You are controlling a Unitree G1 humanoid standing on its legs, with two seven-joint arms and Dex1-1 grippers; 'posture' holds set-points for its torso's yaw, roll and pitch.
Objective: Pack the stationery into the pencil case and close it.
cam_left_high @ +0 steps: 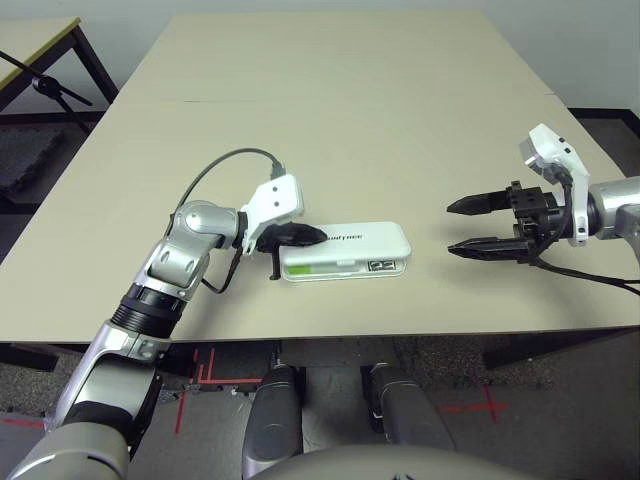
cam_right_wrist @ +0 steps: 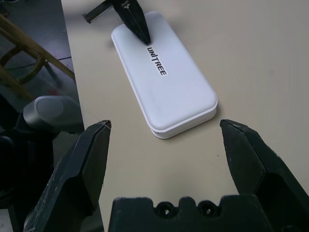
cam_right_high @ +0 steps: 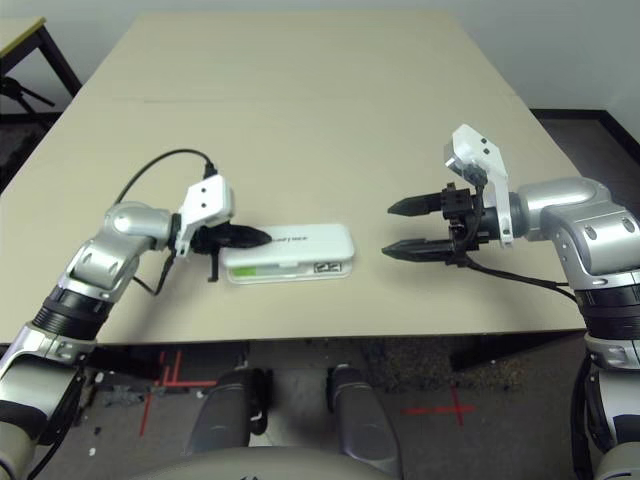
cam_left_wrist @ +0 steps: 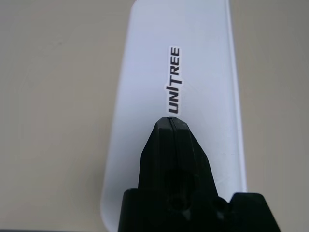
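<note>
Left claw (cam_left_wrist: 170,119) pressed together over case (cam_right_wrist: 166,82), lid down, beside UNITREE lettering; right claw (cam_right_wrist: 166,124) spread, apart from case.

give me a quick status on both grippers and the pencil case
Left gripper shut, its tips over the lid. Right gripper open, empty, off to the case's right. Pencil case lid down, slight gap along the front.

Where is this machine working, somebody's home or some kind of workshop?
Probably a robotics lab or test room rather than a home: a large plain table stands before the robot, red tape marks show on the floor, and the white case carries "UNITREE" lettering.
</note>
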